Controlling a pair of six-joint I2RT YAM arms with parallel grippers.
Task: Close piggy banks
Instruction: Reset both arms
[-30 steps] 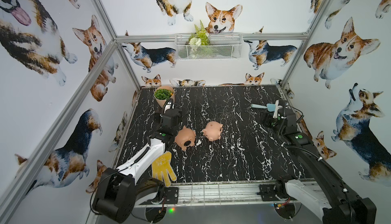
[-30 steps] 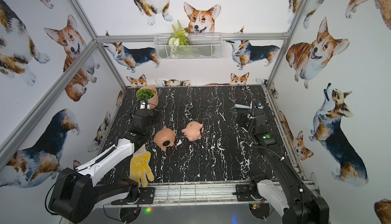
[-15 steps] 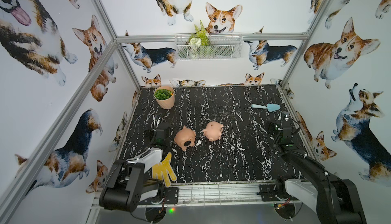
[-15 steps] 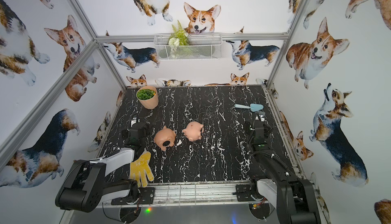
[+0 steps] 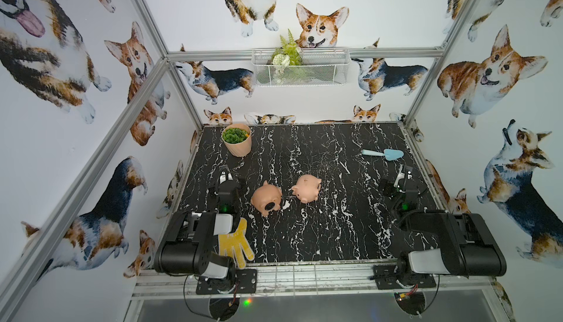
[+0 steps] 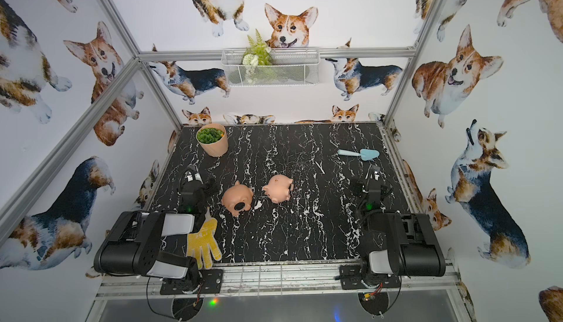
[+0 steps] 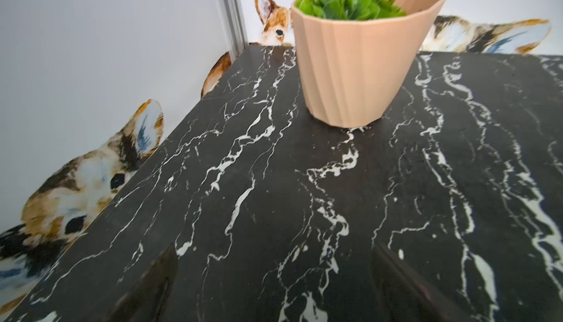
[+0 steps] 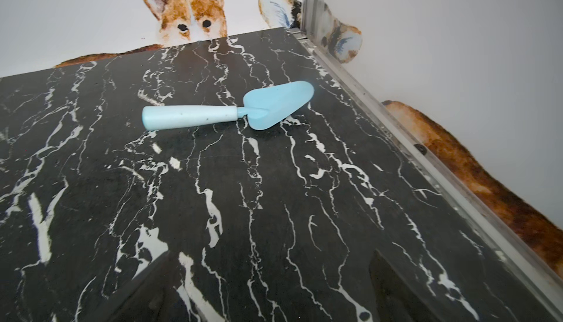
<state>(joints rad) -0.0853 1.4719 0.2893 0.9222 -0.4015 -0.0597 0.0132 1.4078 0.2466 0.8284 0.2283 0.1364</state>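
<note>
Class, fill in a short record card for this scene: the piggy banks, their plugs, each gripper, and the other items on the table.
piggy banks: darker piggy bank and pale piggy bank, close together mid-table, neither held
plugs: black plug shows on the darker one's belly; the pale one's is too hidden to judge
left gripper: open, empty, facing the plant pot
right gripper: open, empty, facing the blue trowel
other items: yellow glove at the front, beside the left arm
</note>
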